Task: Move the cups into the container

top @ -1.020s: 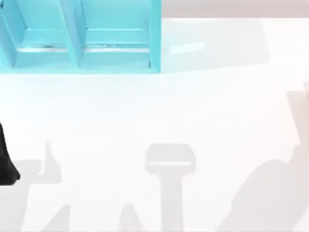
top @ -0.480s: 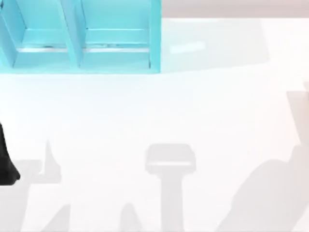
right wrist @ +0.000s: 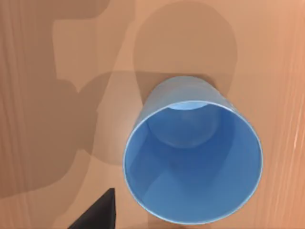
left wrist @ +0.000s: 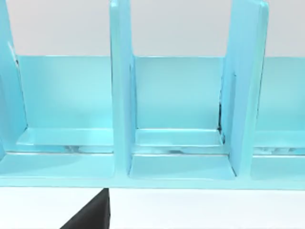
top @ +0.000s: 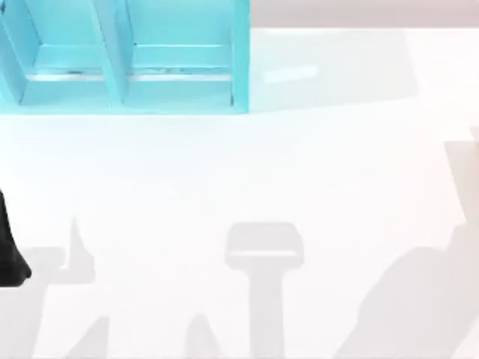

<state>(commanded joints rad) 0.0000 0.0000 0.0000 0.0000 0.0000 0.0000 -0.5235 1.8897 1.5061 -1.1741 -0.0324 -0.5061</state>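
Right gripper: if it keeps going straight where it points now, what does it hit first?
Most likely the blue cup: the right wrist view looks straight down into its open mouth. How far off it is can't be judged.

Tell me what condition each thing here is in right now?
Blue cup: upright, open mouth up, nothing inside, standing on a brown surface.
Turquoise container: on the table at the top view's upper left, its visible compartments holding nothing.
Left arm: at the table's left edge.

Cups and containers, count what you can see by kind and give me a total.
Plain blue cup: 1
Light blue divided container: 1
Total: 2
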